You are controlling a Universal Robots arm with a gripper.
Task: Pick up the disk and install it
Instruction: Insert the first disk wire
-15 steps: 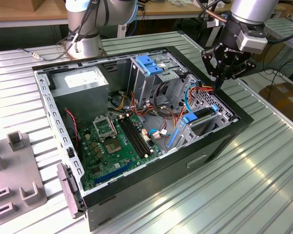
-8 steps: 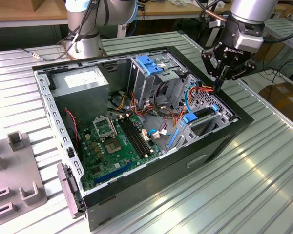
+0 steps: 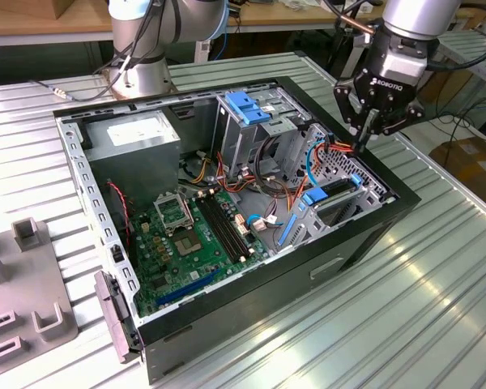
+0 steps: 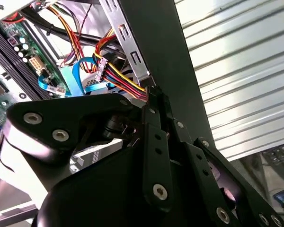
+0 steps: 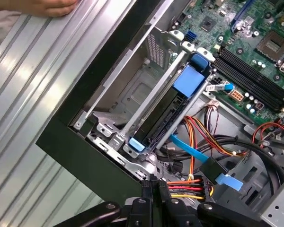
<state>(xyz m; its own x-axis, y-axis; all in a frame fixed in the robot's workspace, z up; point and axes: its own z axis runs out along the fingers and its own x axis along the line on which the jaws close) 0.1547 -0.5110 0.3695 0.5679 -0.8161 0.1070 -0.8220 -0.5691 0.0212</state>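
One open computer case [image 3: 364, 235] lies on the ribbed worktop [image 3: 437, 308], its far corner in plain view. One disk [image 5: 165, 116] stands on edge in the drive bay at the case's front corner, its face mostly hidden by the bay rails; its long axis runs along the case's side wall, blue carrier tabs at both ends. The gripper [image 3: 363, 139] hangs over that wall with fingers [image 5: 154, 191] clenched, pinching the coloured power wires [image 5: 187, 188]. A hand [image 5: 47, 7] is cropped at the worktop's edge.
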